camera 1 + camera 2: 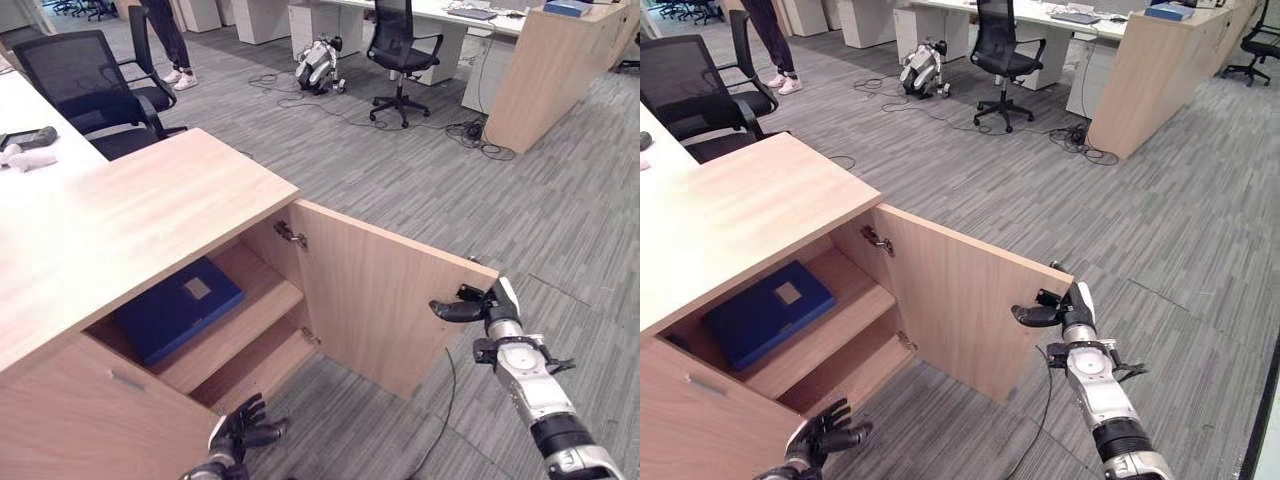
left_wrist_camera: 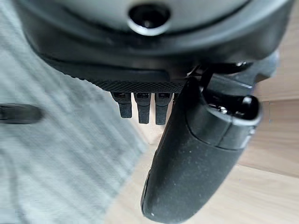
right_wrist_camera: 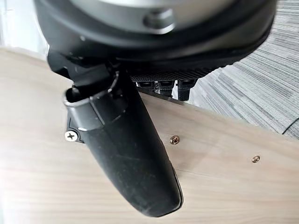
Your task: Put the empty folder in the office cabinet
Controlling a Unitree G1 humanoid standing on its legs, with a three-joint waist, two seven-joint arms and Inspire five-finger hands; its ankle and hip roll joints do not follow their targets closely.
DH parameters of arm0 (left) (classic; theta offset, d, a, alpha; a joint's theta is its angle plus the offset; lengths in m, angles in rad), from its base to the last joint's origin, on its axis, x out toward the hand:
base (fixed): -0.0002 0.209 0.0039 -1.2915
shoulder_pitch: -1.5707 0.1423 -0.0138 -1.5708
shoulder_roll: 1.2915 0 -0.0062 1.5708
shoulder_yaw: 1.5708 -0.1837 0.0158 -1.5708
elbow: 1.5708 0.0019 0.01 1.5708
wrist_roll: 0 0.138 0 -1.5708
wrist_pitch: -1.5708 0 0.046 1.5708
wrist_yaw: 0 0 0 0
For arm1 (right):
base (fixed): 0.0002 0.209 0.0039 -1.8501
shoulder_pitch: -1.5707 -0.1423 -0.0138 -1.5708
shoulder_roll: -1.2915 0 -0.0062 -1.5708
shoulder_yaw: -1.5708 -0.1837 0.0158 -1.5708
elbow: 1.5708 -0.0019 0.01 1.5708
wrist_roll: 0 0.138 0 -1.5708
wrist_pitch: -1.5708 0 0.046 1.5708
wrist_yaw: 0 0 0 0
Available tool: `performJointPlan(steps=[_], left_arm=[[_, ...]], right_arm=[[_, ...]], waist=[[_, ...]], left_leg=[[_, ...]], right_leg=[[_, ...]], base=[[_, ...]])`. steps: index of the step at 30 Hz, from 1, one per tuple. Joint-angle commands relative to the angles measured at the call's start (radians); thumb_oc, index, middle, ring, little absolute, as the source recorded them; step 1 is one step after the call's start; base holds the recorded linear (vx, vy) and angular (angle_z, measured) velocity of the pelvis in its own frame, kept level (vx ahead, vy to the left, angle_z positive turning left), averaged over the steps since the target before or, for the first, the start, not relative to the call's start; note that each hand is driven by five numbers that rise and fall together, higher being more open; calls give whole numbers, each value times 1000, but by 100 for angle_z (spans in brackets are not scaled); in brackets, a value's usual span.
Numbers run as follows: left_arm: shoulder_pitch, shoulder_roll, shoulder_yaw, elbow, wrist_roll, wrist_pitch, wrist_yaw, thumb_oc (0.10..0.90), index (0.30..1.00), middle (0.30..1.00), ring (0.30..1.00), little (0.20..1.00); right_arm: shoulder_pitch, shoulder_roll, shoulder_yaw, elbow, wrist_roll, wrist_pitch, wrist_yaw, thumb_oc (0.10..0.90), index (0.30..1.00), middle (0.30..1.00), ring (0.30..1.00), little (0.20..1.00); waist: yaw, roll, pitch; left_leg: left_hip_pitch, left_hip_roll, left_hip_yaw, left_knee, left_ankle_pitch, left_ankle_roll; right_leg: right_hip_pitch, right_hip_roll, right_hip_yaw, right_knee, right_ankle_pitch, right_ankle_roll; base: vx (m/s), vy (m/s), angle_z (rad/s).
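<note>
The blue folder point(image 1: 178, 308) lies flat on the upper shelf inside the wooden office cabinet point(image 1: 130, 220). The cabinet door point(image 1: 380, 300) stands swung wide open. My right hand point(image 1: 490, 308) is at the door's free edge: its thumb point(image 3: 126, 144) lies on the inner face and its fingers reach past the edge to the other side. My left hand point(image 1: 240, 428) hovers low in front of the lower shelf point(image 1: 255, 368), fingers spread and holding nothing.
Grey carpet floor spreads right of the door. Black office chairs point(image 1: 90, 85) point(image 1: 400, 50), a person's legs point(image 1: 170, 40), a small robot dog point(image 1: 318, 62) and a wooden desk panel point(image 1: 550, 70) stand further back. A dark device point(image 1: 28, 137) lies on the white desk at left.
</note>
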Motion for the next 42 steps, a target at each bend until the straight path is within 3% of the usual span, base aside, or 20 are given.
performJointPlan(steps=[1, 4, 12, 20, 22, 23, 24, 26, 28, 29, 31, 32, 35, 36, 37, 38, 40, 42], left_arm=[[-113, 15, -2, -5, 32, -51, -18, 800, 900, 900, 900, 900], [-114, 15, 17, 18, 44, -48, -5, 800, 900, 900, 900, 900], [-120, 6, 82, 50, 25, -53, 16, 800, 900, 900, 900, 900], [-105, -9, 184, 180, 21, -67, 23, 800, 900, 900, 900, 900], [-129, -12, 190, 250, 15, -77, 29, 800, 900, 900, 900, 900], [-136, -19, 181, 282, 19, -78, 33, 800, 900, 900, 900, 900], [-149, -28, 177, 294, 17, -76, 33, 800, 900, 900, 900, 900], [-172, -30, 181, 293, 13, -69, 41, 800, 900, 900, 900, 900], [-163, -22, 188, 295, 24, -68, 43, 800, 900, 900, 900, 900], [-154, -20, 186, 311, 43, -65, 40, 800, 900, 900, 900, 900], [-150, -24, 181, 331, 64, -57, 35, 800, 900, 900, 900, 900], [-139, -20, 179, 342, 103, -52, 42, 800, 900, 900, 900, 900], [-146, -3, 176, 347, 129, -47, 50, 800, 900, 900, 900, 900], [-151, 10, 172, 332, 139, -44, 55, 800, 900, 900, 900, 900], [-152, 12, 172, 331, 140, -43, 55, 800, 900, 900, 900, 900], [-151, 27, 172, 324, 148, -41, 61, 800, 900, 900, 900, 900], [-154, 41, 174, 317, 145, -45, 81, 800, 900, 900, 900, 900], [-157, 45, 172, 318, 132, -43, 94, 800, 900, 900, 900, 900]], right_arm=[[-82, 1, 16, -80, 13, -129, 30, 800, 900, 900, 900, 900], [-62, 52, 62, -149, 23, -127, 63, 800, 900, 900, 900, 900], [75, 60, 127, -278, -10, -121, 171, 800, 900, 900, 900, 900], [162, -33, 228, -387, -43, -131, 346, 800, 900, 900, 900, 900], [105, -78, 291, -397, -18, -144, 385, 800, 900, 900, 900, 900], [58, -91, 334, -382, -6, -151, 390, 800, 900, 900, 900, 900], [37, -95, 349, -376, -2, -153, 389, 800, 900, 900, 900, 900], [2, -90, 386, -372, -15, -151, 383, 800, 900, 900, 900, 900], [-5, -75, 409, -387, -38, -144, 379, 800, 900, 900, 900, 900], [-1, -68, 411, -405, -41, -139, 387, 800, 900, 900, 900, 900], [5, -55, 409, -423, -37, -135, 390, 800, 900, 900, 900, 900], [-8, -25, 428, -439, -33, -122, 396, 800, 900, 900, 900, 900], [-42, 17, 438, -438, -19, -122, 387, 800, 900, 900, 900, 900], [-86, 44, 447, -445, -6, -124, 372, 800, 900, 900, 900, 900], [-88, 46, 446, -443, -6, -125, 372, 800, 900, 900, 900, 900], [-132, 77, 449, -449, 5, -125, 359, 800, 900, 900, 900, 900], [-172, 94, 427, -434, 18, -131, 329, 800, 900, 900, 900, 900], [-174, 95, 368, -407, 41, -139, 273, 800, 900, 900, 900, 900]], waist=[[28, 16, -42], [46, 5, -42], [58, -8, -38], [94, -18, -25], [130, -17, 13], [155, -14, 35], [146, -15, 41], [108, -27, 40], [89, -26, 31], [83, -23, 22], [82, -20, 14], [106, -20, 3], [134, -43, 5], [172, -53, 9], [170, -59, 10], [198, -57, 19], [215, -51, 44], [222, -36, 47]], left_leg=[[24, 21, -16, 2, -50, -8], [16, 12, -34, 2, -50, -1], [-4, 10, -73, 5, -42, -3], [-38, 22, -125, 11, -21, -28], [-119, 18, -174, 34, 11, -53], [-169, 32, -153, 73, 10, -65], [-200, 53, -91, 115, 18, -64], [-182, 142, 151, 186, 11, -59], [-146, 194, 251, 252, -1, -81], [-128, 194, 283, 239, -8, -80], [-116, 180, 295, 209, -12, -69], [-109, 146, 280, 161, -20, -52], [-135, 116, 243, 160, -28, -30], [-151, 93, 221, 159, -48, -3], [-154, 85, 219, 161, -51, 1], [-152, 57, 189, 153, -75, 27], [-160, 30, 166, 155, -71, 59], [-153, 24, 112, 132, -68, 67]], right_leg=[[13, 9, -65, 27, -122, 21], [13, 1, -80, 38, -126, 22], [17, 2, -105, 48, -141, 15], [27, 9, -151, 19, -138, 12], [7, -8, -184, 9, -126, 18], [5, -31, -237, 10, -126, 23], [1, -55, -285, 12, -116, 23], [-5, -88, -371, 22, -99, 17], [14, -79, -390, 21, -115, 8], [20, -81, -415, 33, -117, 6], [23, -83, -431, 47, -113, 7], [25, -90, -448, 90, -113, 11], [14, -123, -481, 164, -118, 21], [-2, -157, -500, 252, -113, 42], [-9, -168, -500, 266, -118, 47], [-39, -223, -505, 386, -77, 75], [-85, -271, -489, 517, -9, 95], [-113, -222, -399, 549, -23, 107]], base=[[-2, 60, 12], [-10, 44, 14], [-11, -5, 13], [-31, -57, 24], [-255, -35, 26], [-272, 47, 57], [-293, 109, 126], [-202, 114, 170], [-61, 76, 78], [-44, 108, 26], [1, 114, 32], [18, 160, 155], [20, 144, 181], [7, 114, 149], [53, 232, 120], [64, 193, 106], [-3, 190, 128], [2, 84, 111]])
